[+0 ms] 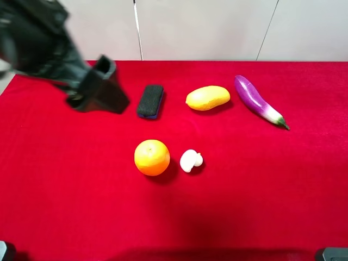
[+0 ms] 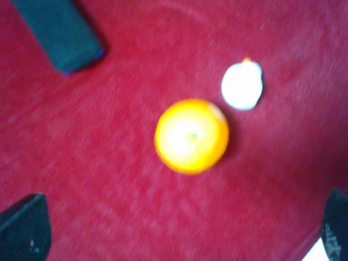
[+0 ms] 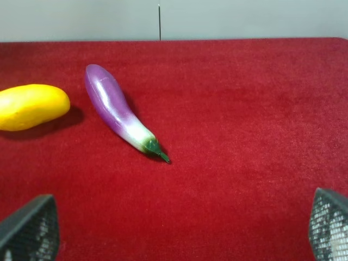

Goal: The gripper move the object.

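Observation:
The orange (image 1: 151,157) sits on the red cloth near the middle of the table, with a white mushroom (image 1: 191,161) just to its right. My left gripper (image 1: 107,87), a black claw, hovers blurred above the cloth, up and to the left of the orange. In the left wrist view the orange (image 2: 191,136) lies between and beyond the open gripper (image 2: 179,232), whose fingertips (image 2: 23,231) are far apart and empty. My right gripper (image 3: 179,228) is open and empty above bare cloth; I cannot make it out in the exterior view.
A dark eraser block (image 1: 150,100) lies behind the orange. A yellow mango (image 1: 207,98) and a purple eggplant (image 1: 258,100) lie at the back right. The red cloth (image 1: 261,196) covers the table up to a white wall behind.

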Available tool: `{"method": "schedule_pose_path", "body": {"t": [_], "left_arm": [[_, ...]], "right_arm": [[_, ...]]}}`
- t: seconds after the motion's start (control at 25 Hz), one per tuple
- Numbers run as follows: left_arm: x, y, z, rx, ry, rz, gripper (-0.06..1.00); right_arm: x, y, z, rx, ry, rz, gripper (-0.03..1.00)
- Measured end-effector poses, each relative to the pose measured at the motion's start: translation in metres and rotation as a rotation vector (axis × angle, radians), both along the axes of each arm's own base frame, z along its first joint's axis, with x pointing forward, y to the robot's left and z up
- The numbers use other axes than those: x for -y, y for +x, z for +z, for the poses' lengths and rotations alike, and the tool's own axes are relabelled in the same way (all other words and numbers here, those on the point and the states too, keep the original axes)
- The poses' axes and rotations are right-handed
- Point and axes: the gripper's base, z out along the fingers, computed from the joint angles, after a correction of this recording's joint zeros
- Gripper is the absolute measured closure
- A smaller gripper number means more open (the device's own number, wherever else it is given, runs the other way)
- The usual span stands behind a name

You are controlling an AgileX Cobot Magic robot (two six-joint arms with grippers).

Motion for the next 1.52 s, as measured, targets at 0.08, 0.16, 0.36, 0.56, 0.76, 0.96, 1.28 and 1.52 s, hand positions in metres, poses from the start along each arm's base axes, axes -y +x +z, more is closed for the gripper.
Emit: {"method": "schedule_pose_path", "body": {"t": [0.08, 0.16, 0.36, 0.56, 0.76, 0.96, 1.28, 1.52], "left_arm": [[-0.011, -0.007, 0.007, 0.014, 0.016, 0.005, -0.05], [-0.022, -0.015, 0.014, 0.028, 0.028, 0.011, -0.05], [-0.051, -0.032, 0.03, 0.08, 0.05, 0.04, -0.05], [-0.084, -0.042, 0.04, 0.092, 0.061, 0.141, -0.05], [-0.112, -0.053, 0.052, 0.181, 0.037, 0.207, -0.05], [-0.133, -0.065, 0.044, 0.211, 0.048, 0.309, -0.05], [-0.156, -0.094, -0.007, 0.167, 0.045, 0.5, -0.05], [-0.164, -0.121, -0.031, 0.242, -0.02, 0.637, -0.05]], "right_arm": [[0.0, 0.0, 0.0, 0.0, 0.0, 0.0, 0.27], [0.0, 0.0, 0.0, 0.0, 0.0, 0.0, 0.27], [0.0, 0.0, 0.0, 0.0, 0.0, 0.0, 0.27], [0.0, 0.0, 0.0, 0.0, 0.0, 0.0, 0.27], [0.0, 0.0, 0.0, 0.001, 0.0, 0.0, 0.27], [0.0, 0.0, 0.0, 0.001, 0.0, 0.0, 0.27], [0.0, 0.0, 0.0, 0.001, 0.0, 0.0, 0.27], [0.0, 0.0, 0.0, 0.001, 0.0, 0.0, 0.27]]}}
